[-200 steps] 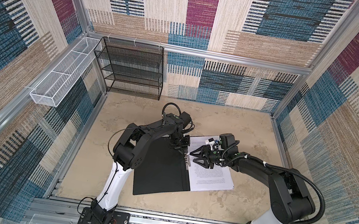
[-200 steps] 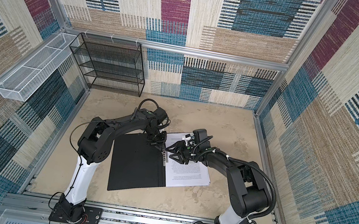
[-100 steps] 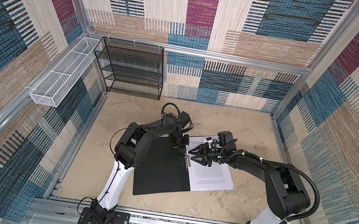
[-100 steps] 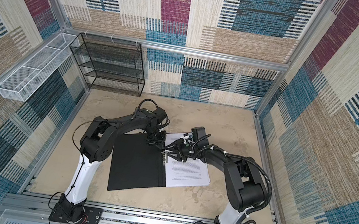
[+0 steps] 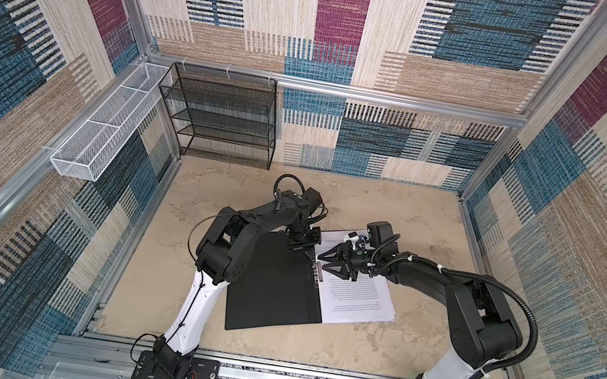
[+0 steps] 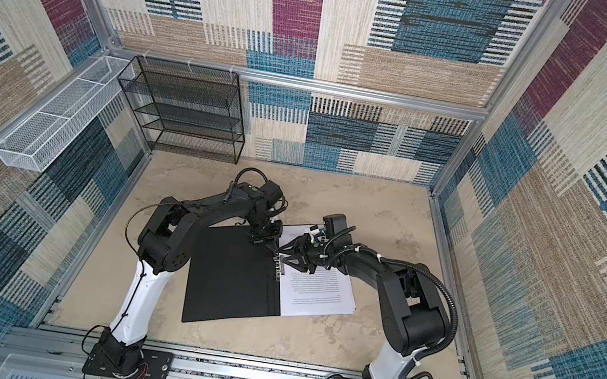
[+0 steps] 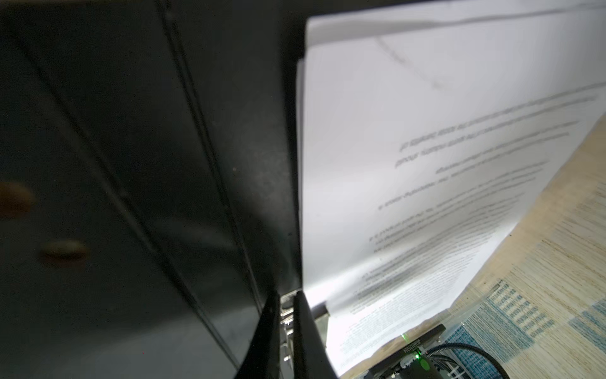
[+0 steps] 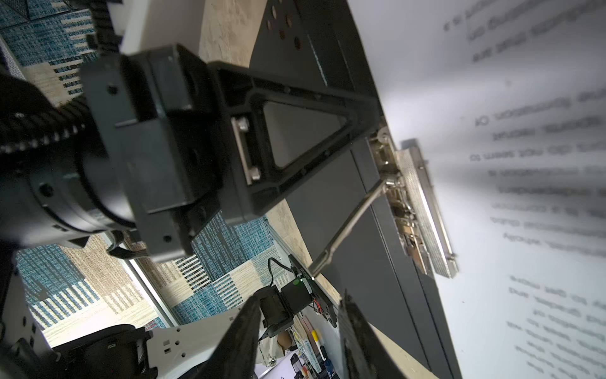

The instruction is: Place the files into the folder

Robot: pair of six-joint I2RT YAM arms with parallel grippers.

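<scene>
- Files (image 5: 358, 297): a white printed stack on the right half of the open folder, its left edge tucked under the spine clip.
- Folder (image 5: 267, 289): lies open and flat on the table, black inside up. The cover is not yet folded over.
- Clip (image 8: 423, 210): the metal plate rests on the stack's edge and its thin lever stands up off the spine.
- Left gripper (image 7: 286, 315): at the far end of the clip. Its fingers have just pressed together, with a sliver of metal showing between them. I cannot tell whether they truly grip it.
- Right gripper (image 5: 322, 264): has edged in toward the clip, jaws spread and empty, hovering over the stack's edge.
- Reading: I judge the clamping step is in hand, with closing the cover left to do.
- Table (image 5: 394, 215): beige, bare around the folder.
- Black wire rack (image 5: 221, 117) and white mesh basket (image 5: 104, 138): at the back left, close together.
</scene>
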